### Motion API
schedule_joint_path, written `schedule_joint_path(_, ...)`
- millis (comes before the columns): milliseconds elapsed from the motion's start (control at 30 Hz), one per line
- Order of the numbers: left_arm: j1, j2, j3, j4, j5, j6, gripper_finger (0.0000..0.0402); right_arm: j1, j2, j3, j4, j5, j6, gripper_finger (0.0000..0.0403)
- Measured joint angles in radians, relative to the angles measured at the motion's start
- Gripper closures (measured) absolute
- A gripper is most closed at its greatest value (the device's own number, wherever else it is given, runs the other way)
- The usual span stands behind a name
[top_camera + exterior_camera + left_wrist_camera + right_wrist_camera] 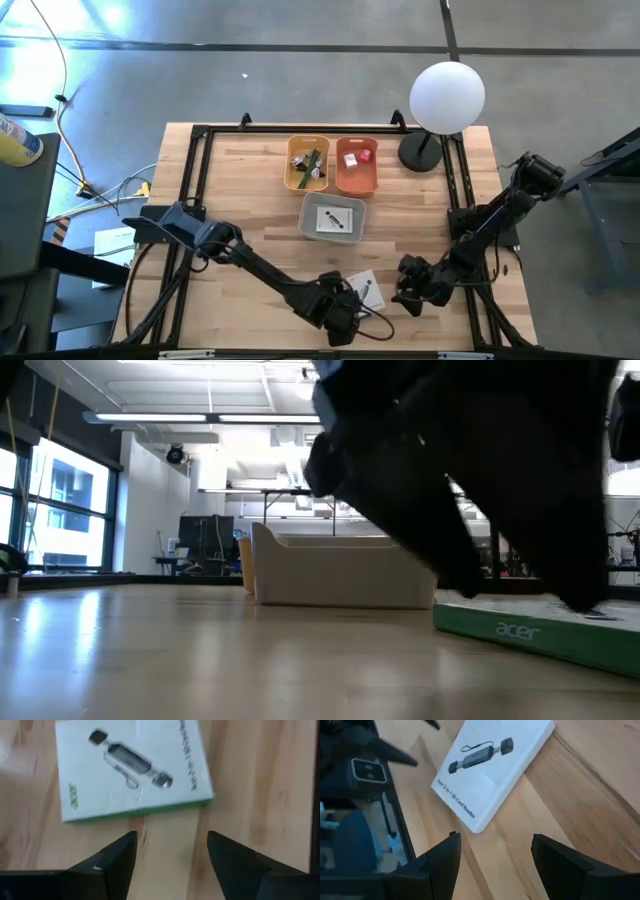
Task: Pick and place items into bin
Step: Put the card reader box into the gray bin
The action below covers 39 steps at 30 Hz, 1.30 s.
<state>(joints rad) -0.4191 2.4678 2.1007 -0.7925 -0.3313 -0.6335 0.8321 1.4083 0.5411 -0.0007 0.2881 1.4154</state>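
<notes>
High view: my left jaws (352, 312) sit low at the near edge of the counter (250, 215), right beside the white packet (364, 290) lying flat on the wood. Left wrist view confirms it: fingers (117, 857) spread wide, bare wood between them, nothing held; packet (132, 767) just ahead of the tips, not touching, green edge facing me.

My right jaws (412, 292) hover on the other side of the same packet, near it. Right wrist view: fingers (442, 860) apart, empty, packet (490, 770) ahead, dark adapter drawing on its face.

Second white packet (335, 220) lies inside the grey bin (333, 199), mid-counter. Behind it, yellow bin (307, 183) has the green-handled tool (310, 162) plus small dark and silver bits. Orange bin (356, 184) next to it holds the red cube (364, 155) and white cube (351, 159).

White globe lamp (447, 97) stands at the far right corner.

Low view: mostly blocked by a dark arm; packet's green edge (530, 632) visible on the counter, grey bin (340, 572) behind.
</notes>
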Motion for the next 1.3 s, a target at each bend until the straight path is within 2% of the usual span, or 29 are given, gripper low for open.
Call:
schedule_joint_path(167, 0.008, 0.016, -0.002, 0.004, 0.002, 0.000, 0.0169, -0.048, 0.069, 0.000, 0.088, -0.044, 0.045, 0.0172)
schedule_joint_path(333, 0.011, 0.027, -0.001, -0.006, -0.002, -0.001, 0.0184, -0.086, 0.136, 0.000, 0.200, -0.068, 0.047, 0.0172)
schedule_joint_path(667, 0.014, 0.012, 0.000, 0.027, -0.056, 0.000, 0.0213, -0.100, 0.165, 0.000, 0.200, -0.089, 0.050, 0.0172)
schedule_joint_path(1033, 0.037, 0.013, 0.000, 0.060, -0.060, 0.009, 0.0201, -0.131, 0.165, 0.000, 0.202, -0.096, 0.042, 0.0172)
schedule_joint_path(1300, 0.056, 0.022, 0.000, 0.085, -0.032, 0.025, 0.0208, -0.134, 0.165, 0.000, 0.202, -0.108, 0.036, 0.0172)
